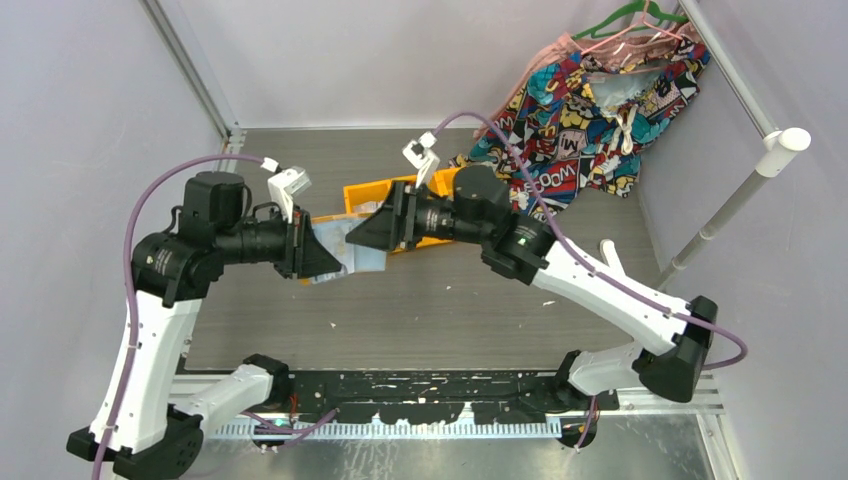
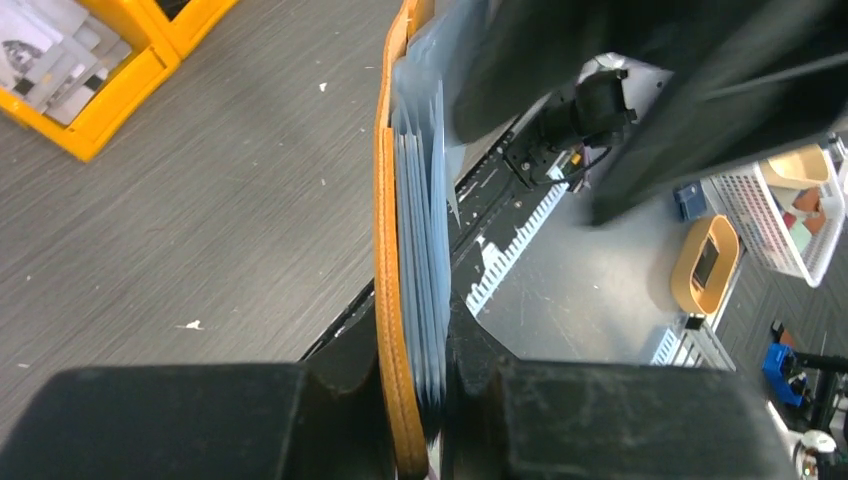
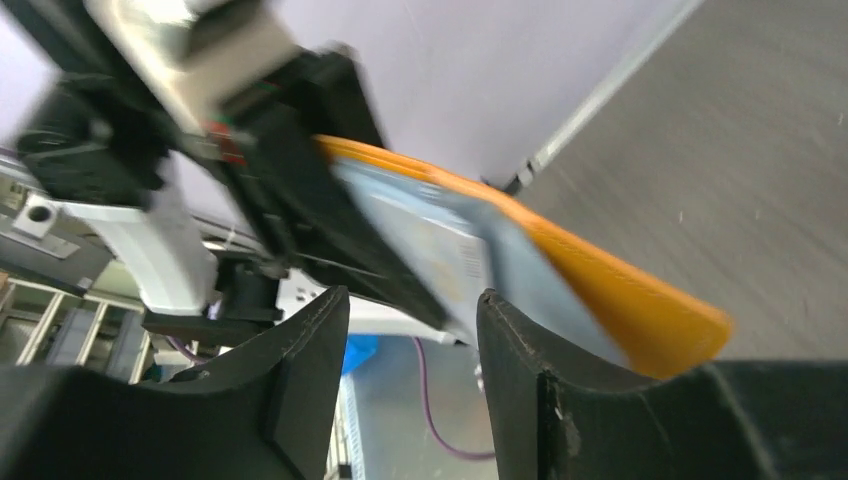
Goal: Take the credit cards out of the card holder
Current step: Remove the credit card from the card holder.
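Note:
My left gripper (image 1: 325, 262) is shut on the card holder (image 1: 355, 250) and holds it off the table. In the left wrist view my left gripper (image 2: 415, 335) pinches the holder's orange cover (image 2: 385, 250) and its pale blue pockets (image 2: 425, 200) edge-on. My right gripper (image 1: 358, 238) is open, right next to the holder's free end. In the right wrist view my right gripper (image 3: 410, 300) stands open, and the card holder (image 3: 620, 290) hangs just past the right fingertip (image 3: 490, 310). A pale printed face (image 3: 440, 250), seemingly a credit card, shows inside a pocket. No card is outside the holder.
Orange bin trays (image 1: 400, 195) stand just behind the grippers and show in the left wrist view (image 2: 100, 70) holding pale papers. Colourful clothes (image 1: 590, 100) hang at the back right. A white rail (image 1: 740, 190) slants along the right side.

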Tool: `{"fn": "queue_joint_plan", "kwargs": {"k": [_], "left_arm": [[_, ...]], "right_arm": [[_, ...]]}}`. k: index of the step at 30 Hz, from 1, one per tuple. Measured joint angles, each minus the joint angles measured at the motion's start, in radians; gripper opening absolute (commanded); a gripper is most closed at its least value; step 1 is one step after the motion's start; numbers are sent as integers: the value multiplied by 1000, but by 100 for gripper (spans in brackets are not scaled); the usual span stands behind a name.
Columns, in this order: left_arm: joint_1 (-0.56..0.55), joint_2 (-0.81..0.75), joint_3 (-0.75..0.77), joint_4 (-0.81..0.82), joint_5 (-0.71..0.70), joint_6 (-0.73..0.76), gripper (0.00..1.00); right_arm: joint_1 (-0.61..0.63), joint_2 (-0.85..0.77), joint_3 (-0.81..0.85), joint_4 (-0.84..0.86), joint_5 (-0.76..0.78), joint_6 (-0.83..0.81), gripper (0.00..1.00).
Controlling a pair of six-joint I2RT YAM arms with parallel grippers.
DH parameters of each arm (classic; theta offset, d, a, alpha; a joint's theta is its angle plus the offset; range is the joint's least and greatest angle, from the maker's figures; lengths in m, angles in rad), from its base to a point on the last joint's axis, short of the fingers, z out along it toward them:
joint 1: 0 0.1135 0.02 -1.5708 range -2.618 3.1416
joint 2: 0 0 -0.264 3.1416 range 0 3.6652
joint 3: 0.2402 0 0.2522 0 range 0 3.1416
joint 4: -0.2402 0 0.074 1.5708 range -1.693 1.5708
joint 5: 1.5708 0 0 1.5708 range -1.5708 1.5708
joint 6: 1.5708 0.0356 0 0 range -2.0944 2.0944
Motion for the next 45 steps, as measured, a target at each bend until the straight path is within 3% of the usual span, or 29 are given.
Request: {"fn": "queue_joint_plan", "kwargs": {"k": [5, 16, 28, 34, 35, 38, 40, 43, 45], "left_arm": [[0, -7, 32, -25, 75, 20, 8], [6, 11, 89, -66, 220, 26, 10], [9, 25, 71, -69, 245, 16, 10], [51, 18, 67, -65, 280, -4, 7], [60, 15, 61, -58, 291, -10, 8], [98, -6, 17, -11, 355, -56, 8], [122, -15, -15, 37, 395, -107, 6], [171, -24, -71, 146, 462, -220, 4], [202, -26, -110, 227, 510, -296, 4]], "right_arm": [[0, 29, -92, 27, -49, 49, 56], [0, -7, -128, 194, -111, 127, 39], [-10, 3, -155, 300, -146, 180, 9], [-13, 8, -182, 381, -152, 195, 9], [-13, 8, -187, 394, -151, 200, 12], [-13, 7, -207, 441, -146, 221, 34], [-13, 6, -221, 460, -144, 242, 37], [-13, 6, -240, 500, -142, 272, 33], [-15, 6, -249, 527, -135, 291, 24]]}}
